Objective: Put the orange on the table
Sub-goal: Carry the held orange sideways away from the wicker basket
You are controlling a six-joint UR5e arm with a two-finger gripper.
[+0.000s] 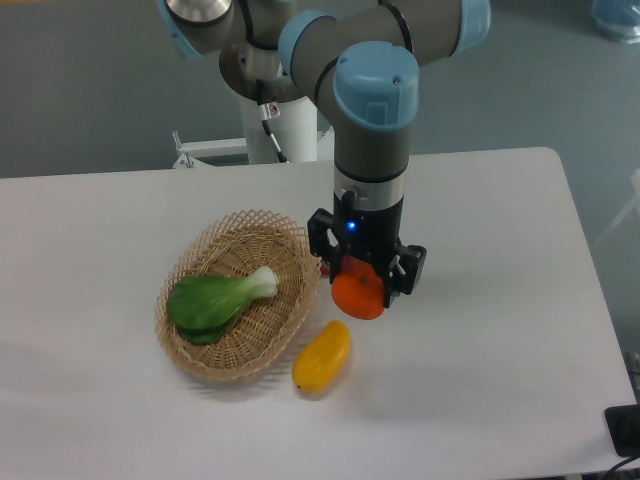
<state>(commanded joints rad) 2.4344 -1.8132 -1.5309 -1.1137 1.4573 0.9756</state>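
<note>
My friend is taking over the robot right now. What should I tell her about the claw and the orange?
Claw: shut on the orange, just right of the basket.
Orange: in the claw's grip; it is held up clear of the table.
Nearby: a yellow mango-like fruit lies on the table just below the orange; a green vegetable sits in the basket.
Done: orange grasped and out of the basket.
Left: set it on bare table, clear of the yellow fruit, then open the claw.

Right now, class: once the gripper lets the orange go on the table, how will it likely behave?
The orange is round, so it may roll on the flat white table. It looks firm, probably keeping its shape in the gripper. The yellow fruit lies close and might stop it.
</note>
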